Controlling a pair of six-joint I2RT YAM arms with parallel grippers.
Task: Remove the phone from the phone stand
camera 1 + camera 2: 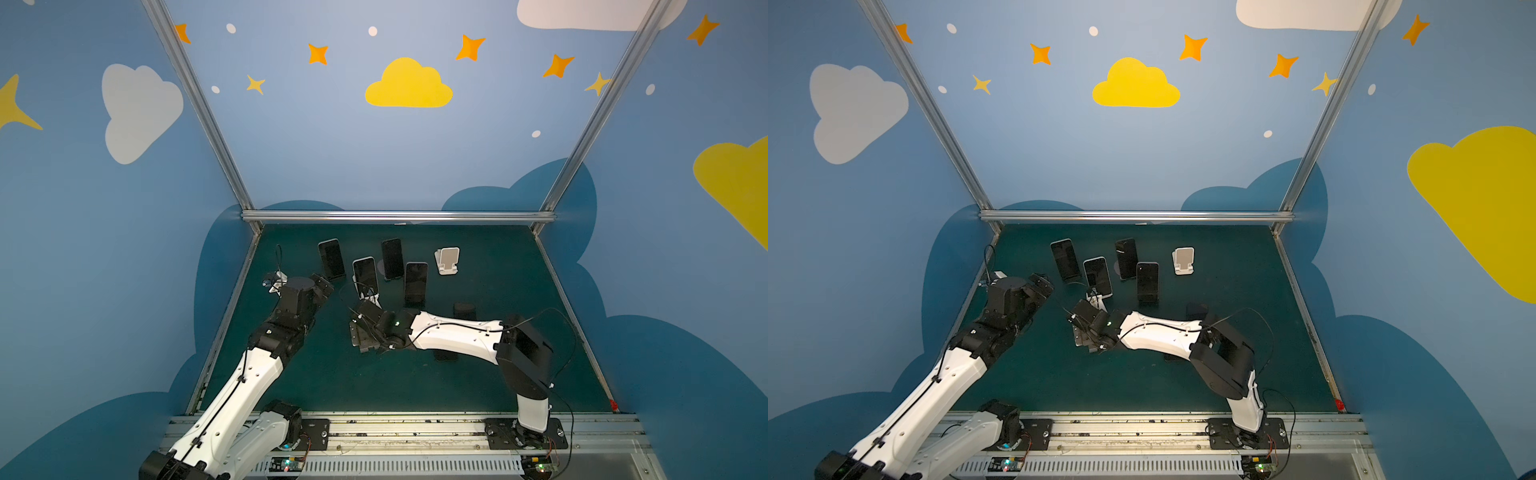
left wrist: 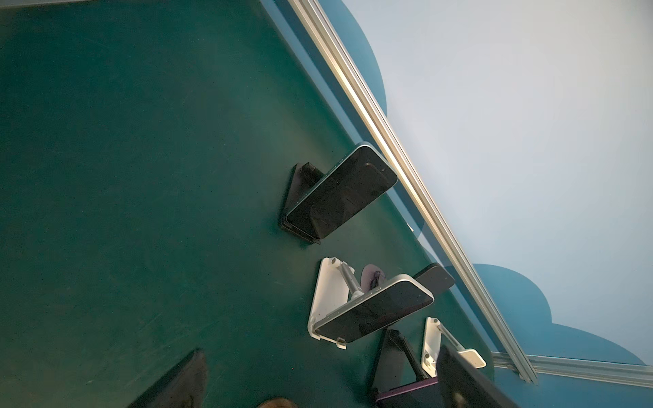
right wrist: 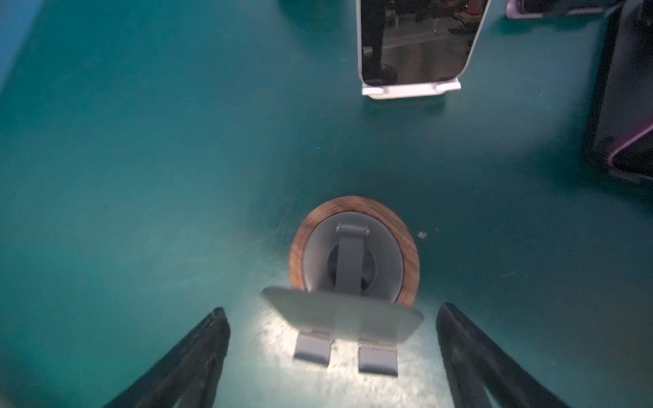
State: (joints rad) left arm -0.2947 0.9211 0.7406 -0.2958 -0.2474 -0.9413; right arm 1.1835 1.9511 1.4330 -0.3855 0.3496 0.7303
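Right gripper point(image 3: 332, 309): fingers spread wide and holding nothing. They straddle an empty wood-based stand point(image 3: 353, 261) without touching it.
Left gripper point(image 1: 323, 286): jaws wide apart and empty, just near of the far-left phone point(image 1: 331, 258).
Task phone: probably the white-edged phone point(image 3: 417, 39) on its white stand point(image 3: 411, 90), just far of the right gripper. It leans back on the stand, not yet touched.
Risk, wrong grab: closing now would pinch the empty stand, not a phone.
Risk, knock: reaching far across that stand could shove it into the white stand and topple the phone.
Risk, crowding: the loaded stands sit close together, so a wide finger may clip a neighbour.
Risk, lift: the stand's front lip may catch the phone and drag the stand along unless the pull is upward.
Count, phones on stands: four.
Count, empty stands: two, the wood-based one and an empty white stand point(image 1: 448, 261) at far right.
Count, dark flat items point(image 1: 464, 309): two on the mat point(image 1: 374, 386) by the right arm; cannot tell what they are.
Count, arms: two.
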